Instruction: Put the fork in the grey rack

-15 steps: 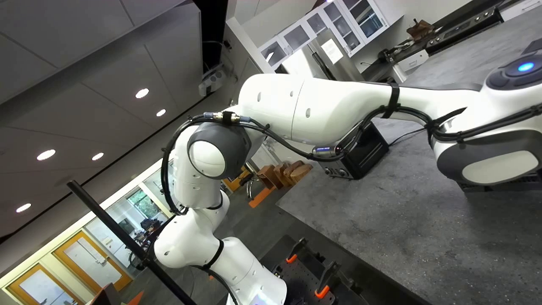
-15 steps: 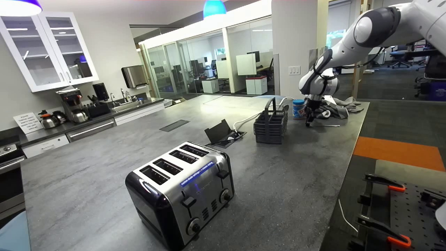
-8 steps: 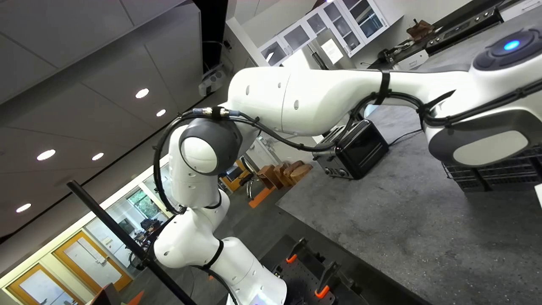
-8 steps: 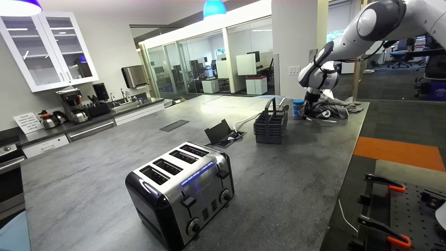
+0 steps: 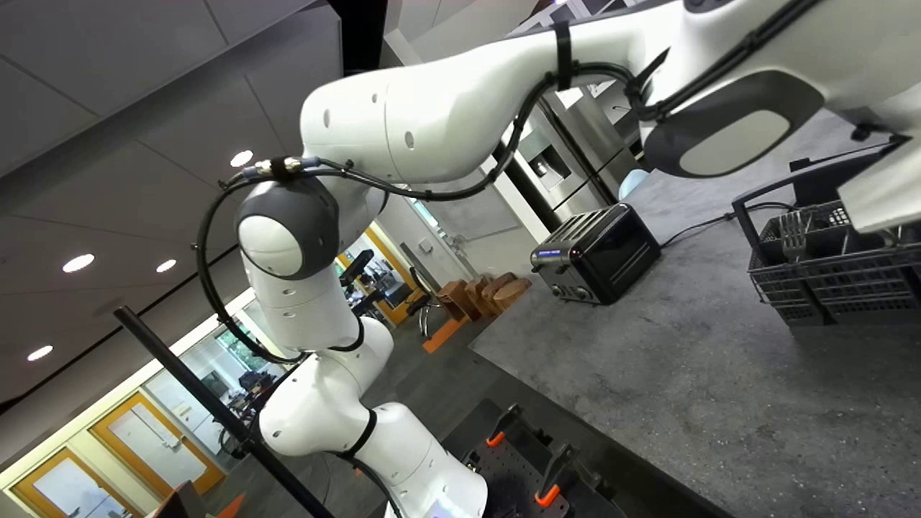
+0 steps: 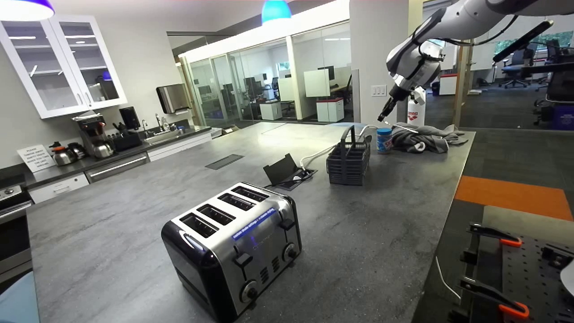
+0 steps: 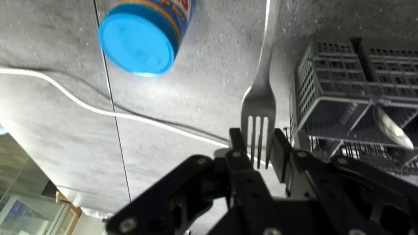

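Observation:
My gripper (image 7: 258, 139) is shut on the tines of a metal fork (image 7: 259, 94), one finger on each side; the handle points away. In an exterior view the gripper (image 6: 383, 118) holds the fork (image 6: 403, 128) in the air, tilted, behind the blue-lidded jar. The grey rack (image 6: 350, 168) stands on the counter; it also shows in an exterior view (image 5: 827, 295) and at the right of the wrist view (image 7: 343, 81), beside the fork and apart from it. Another fork (image 5: 794, 234) stands tines up in the rack. A spoon (image 7: 390, 127) is in it too.
A blue-lidded jar (image 6: 384, 142) stands near the rack, with a crumpled grey cloth (image 6: 428, 140) beside it. A white cable (image 7: 107, 112) crosses the counter to an open outlet flap (image 6: 281, 169). A black and steel toaster (image 6: 231, 251) stands closer to that camera.
My gripper has lifted the fork from the counter beside the cloth and now holds it higher and tilted. The arm has risen, uncovering the rack in an exterior view.

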{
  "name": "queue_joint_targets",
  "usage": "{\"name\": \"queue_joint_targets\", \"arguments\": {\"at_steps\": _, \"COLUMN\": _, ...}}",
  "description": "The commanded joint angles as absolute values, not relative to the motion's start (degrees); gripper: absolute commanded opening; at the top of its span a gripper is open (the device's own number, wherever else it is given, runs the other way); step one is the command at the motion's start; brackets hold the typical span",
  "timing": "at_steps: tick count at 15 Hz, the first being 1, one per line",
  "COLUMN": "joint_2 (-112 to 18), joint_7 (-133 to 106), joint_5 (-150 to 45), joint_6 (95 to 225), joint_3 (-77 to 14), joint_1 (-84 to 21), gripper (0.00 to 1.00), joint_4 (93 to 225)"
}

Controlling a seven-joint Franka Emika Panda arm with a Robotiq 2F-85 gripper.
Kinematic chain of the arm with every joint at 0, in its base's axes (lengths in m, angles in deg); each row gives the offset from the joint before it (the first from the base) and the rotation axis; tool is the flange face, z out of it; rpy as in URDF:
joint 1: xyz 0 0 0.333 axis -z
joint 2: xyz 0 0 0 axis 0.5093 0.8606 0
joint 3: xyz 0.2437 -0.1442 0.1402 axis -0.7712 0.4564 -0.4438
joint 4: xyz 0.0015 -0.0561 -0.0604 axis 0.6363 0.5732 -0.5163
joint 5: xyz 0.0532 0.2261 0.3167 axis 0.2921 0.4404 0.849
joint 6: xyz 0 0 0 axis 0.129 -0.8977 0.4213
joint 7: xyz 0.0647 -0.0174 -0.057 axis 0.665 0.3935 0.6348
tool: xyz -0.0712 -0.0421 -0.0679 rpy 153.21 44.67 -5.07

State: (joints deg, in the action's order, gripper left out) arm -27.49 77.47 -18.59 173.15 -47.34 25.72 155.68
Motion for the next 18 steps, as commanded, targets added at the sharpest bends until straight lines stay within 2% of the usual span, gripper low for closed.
{"name": "queue_joint_targets", "arguments": {"at_steps": 1, "joint_2": -32.77, "joint_7": 87.74, "joint_5": -9.54, "joint_6": 171.63, "joint_3": -55.25, "joint_1": 31.92, "gripper": 0.06, "joint_4": 159.62}}
{"name": "queue_joint_targets", "arguments": {"at_steps": 4, "joint_2": -33.21, "joint_7": 96.72, "joint_5": -2.33, "joint_6": 166.3, "joint_3": -61.17, "joint_1": 37.11, "gripper": 0.06, "joint_4": 159.1}}
{"name": "queue_joint_targets", "arguments": {"at_steps": 6, "joint_2": -34.41, "joint_7": 96.9, "joint_5": -2.98, "joint_6": 163.21, "joint_3": -60.86, "joint_1": 38.0, "gripper": 0.06, "joint_4": 160.78}}
{"name": "queue_joint_targets", "arguments": {"at_steps": 7, "joint_2": -32.34, "joint_7": 96.49, "joint_5": -0.4, "joint_6": 163.8, "joint_3": -54.61, "joint_1": 31.82, "gripper": 0.25, "joint_4": 156.59}}
{"name": "queue_joint_targets", "arguments": {"at_steps": 10, "joint_2": -32.59, "joint_7": 97.14, "joint_5": -0.39, "joint_6": 162.37, "joint_3": -54.45, "joint_1": 32.59, "gripper": 0.25, "joint_4": 157.34}}
{"name": "queue_joint_targets", "arguments": {"at_steps": 11, "joint_2": -32.6, "joint_7": 97.2, "joint_5": -0.39, "joint_6": 162.36, "joint_3": -54.46, "joint_1": 32.58, "gripper": 0.06, "joint_4": 157.48}}
{"name": "queue_joint_targets", "arguments": {"at_steps": 18, "joint_2": -29.06, "joint_7": 107.25, "joint_5": 16.11, "joint_6": 144.38, "joint_3": -46.31, "joint_1": 29.65, "gripper": 0.06, "joint_4": 150.88}}
